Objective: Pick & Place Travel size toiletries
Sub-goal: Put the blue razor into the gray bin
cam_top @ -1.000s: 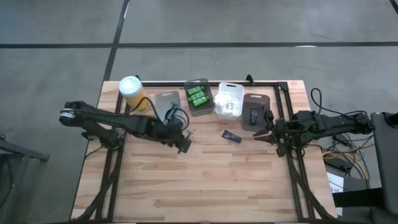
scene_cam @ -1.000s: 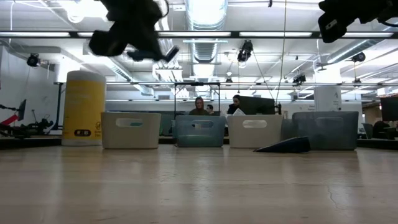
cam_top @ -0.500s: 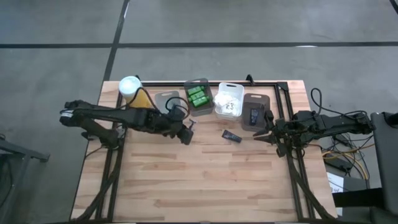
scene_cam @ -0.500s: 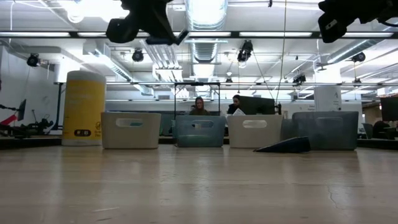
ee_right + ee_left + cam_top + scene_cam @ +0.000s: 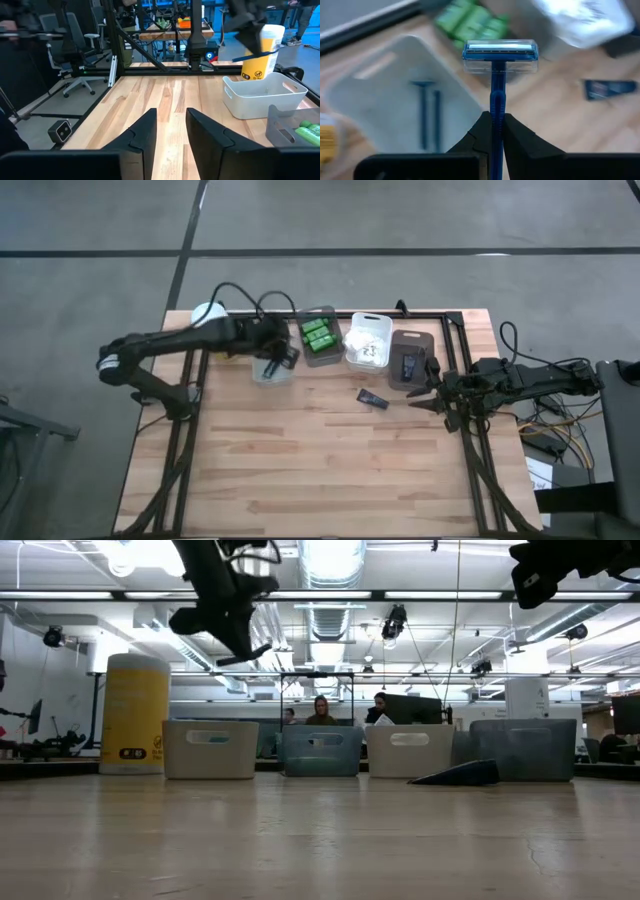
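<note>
One blue razor (image 5: 496, 75) pinched in left gripper (image 5: 493, 131) above white bin (image 5: 380, 105) beside yellow canister.

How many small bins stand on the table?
4, in one row along the table's back edge: a white bin beside the yellow canister, a grey bin holding green tubes, a second white bin holding packets, and a dark grey bin. None seems hidden.

yellow canister (image 5: 136, 713), four bins (image 5: 210, 748), table (image 5: 330, 470)
</note>
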`<state>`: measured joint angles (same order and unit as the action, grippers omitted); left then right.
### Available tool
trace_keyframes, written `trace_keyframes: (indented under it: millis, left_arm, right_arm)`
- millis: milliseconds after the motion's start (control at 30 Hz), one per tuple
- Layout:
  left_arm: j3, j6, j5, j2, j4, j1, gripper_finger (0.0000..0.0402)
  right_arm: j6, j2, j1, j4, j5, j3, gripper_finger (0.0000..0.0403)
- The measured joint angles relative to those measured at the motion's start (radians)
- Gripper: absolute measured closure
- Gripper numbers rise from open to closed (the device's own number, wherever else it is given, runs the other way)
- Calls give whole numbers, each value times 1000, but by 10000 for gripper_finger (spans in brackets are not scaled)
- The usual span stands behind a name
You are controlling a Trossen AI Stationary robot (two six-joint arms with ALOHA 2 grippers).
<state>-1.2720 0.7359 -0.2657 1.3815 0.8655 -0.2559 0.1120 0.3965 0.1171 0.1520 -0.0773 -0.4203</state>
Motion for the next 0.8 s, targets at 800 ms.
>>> trace_keyframes:
  millis: [800]
  left_arm:
    - [234,-87,61,12,-144,-261,374]
  right_arm:
    - [0,0,0,0,0,0,244]
